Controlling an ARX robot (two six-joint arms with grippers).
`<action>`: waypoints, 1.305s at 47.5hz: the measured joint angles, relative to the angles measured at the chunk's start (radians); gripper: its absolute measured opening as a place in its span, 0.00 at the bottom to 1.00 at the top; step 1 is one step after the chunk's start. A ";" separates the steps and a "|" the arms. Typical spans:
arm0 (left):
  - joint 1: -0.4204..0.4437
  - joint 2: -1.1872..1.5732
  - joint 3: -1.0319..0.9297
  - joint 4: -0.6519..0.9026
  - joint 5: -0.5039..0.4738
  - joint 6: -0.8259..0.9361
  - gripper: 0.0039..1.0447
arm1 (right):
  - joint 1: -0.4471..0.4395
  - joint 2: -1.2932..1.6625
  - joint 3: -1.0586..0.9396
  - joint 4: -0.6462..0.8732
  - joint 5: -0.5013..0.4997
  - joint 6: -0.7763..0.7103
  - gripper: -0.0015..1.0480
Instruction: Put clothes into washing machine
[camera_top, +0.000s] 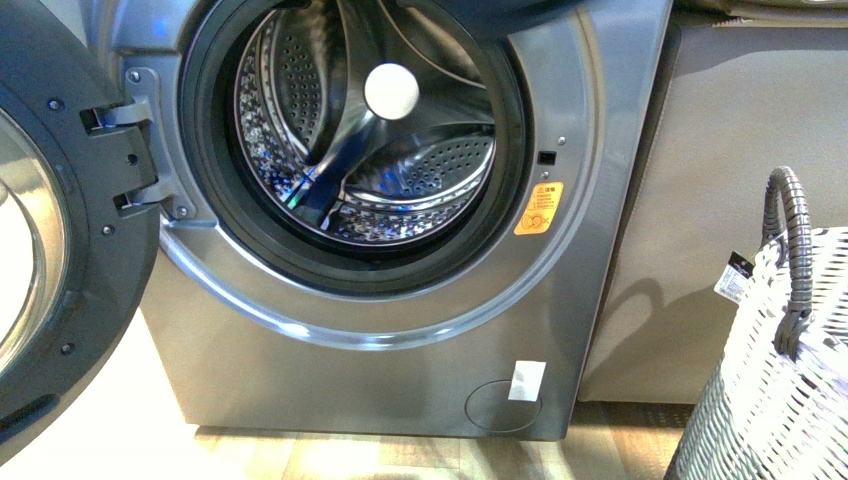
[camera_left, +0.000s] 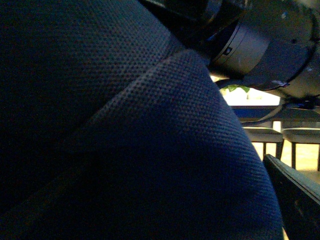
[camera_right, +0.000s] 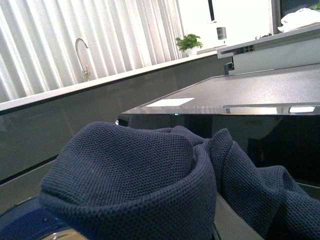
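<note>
- The washer's door (camera_top: 105, 270) hangs wide open at far left, hinged on the left side of the porthole.
- The washing machine (camera_top: 350, 380) fills the middle of the front view. Its round, dark-rimmed opening faces the camera.
- Inside, the drum (camera_top: 440, 165) shows its perforated steel wall and paddles.
- A yellow-orange sticker (camera_top: 539, 208) sits just right of the porthole, and a white label (camera_top: 527, 380) is low on the front panel.
- A grey cabinet (camera_top: 680, 200) stands just beside the machine on the right.
- A white woven basket (camera_top: 770, 400) with a grey handle (camera_top: 795, 250) is nearest, at far right.
- The clothes (camera_left: 125, 140), dark navy knit, fill almost the whole left wrist view, pressed close to the lens. In the right wrist view they are bunched up just as close (camera_right: 130, 165), with a worktop behind.
- Left gripper: hidden behind fabric, so I cannot tell whether it is spread or pinching.
- Right gripper: also hidden, and I cannot tell its state either.
</note>
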 joint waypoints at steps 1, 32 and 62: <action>-0.013 0.002 0.009 -0.021 -0.027 0.024 0.94 | 0.000 0.000 0.000 0.000 0.002 0.000 0.04; -0.104 0.179 0.297 -0.225 -0.920 0.325 0.94 | -0.002 0.000 0.000 0.002 0.006 -0.006 0.04; -0.034 0.048 0.073 -0.100 -0.895 0.258 0.25 | 0.005 0.000 -0.002 0.002 -0.013 -0.005 0.04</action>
